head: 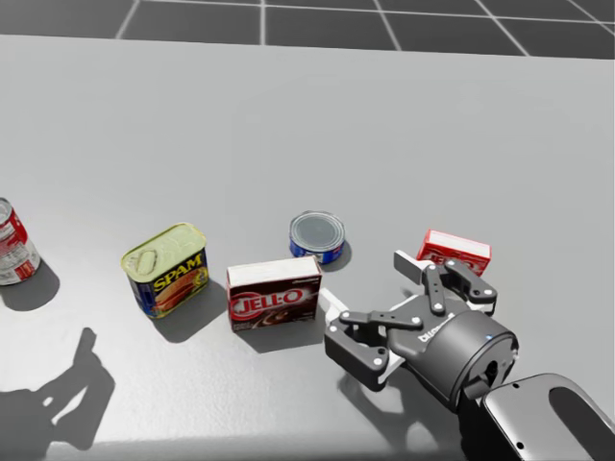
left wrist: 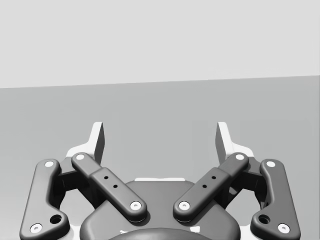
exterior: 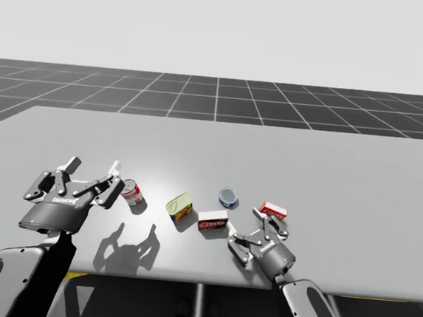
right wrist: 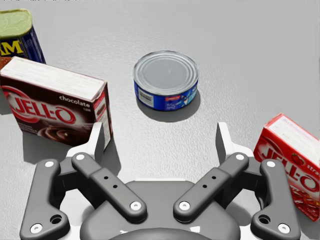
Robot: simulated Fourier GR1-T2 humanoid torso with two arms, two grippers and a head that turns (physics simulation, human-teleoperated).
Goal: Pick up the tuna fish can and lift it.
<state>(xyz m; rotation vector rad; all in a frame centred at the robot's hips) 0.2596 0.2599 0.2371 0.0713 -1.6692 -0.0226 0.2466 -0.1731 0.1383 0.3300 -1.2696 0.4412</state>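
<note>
tuna can (right wrist: 166, 80): low round can, blue wall, silver lid; upright on the surface (right wrist: 250, 50). It is placed ahead of the right claw (right wrist: 160, 137), in line with the gap between the fingers and clear of both tips. Not gripped, not lifted.
right claw: fingers spread wide, nothing held. It is set low over the surface and aimed at the tuna can, which lies just past the fingertips in the head view.
brown box (right wrist: 55, 100): flat box stood on a long edge, just outside one finger of the right claw. Contact with that finger cannot be told.
red box (right wrist: 290, 160): flat box outside the other finger of the right claw, close to it, lying tilted in the wrist view.
gap check: tuna can is seen between the two boxes and further from the right claw than either.
rectangular can (head: 168, 269): blue and yellow walls, pale green top; placed beyond the brown box from the right claw, near the box.
left claw (exterior: 94, 167): fingers spread wide, nothing held. It is raised above the surface, with its shadow cast below it in the high view; well apart from the tuna can.
red-and-white round can (exterior: 132, 193): seen near the left claw, on the side toward the rectangular can; not between its fingers.
</note>
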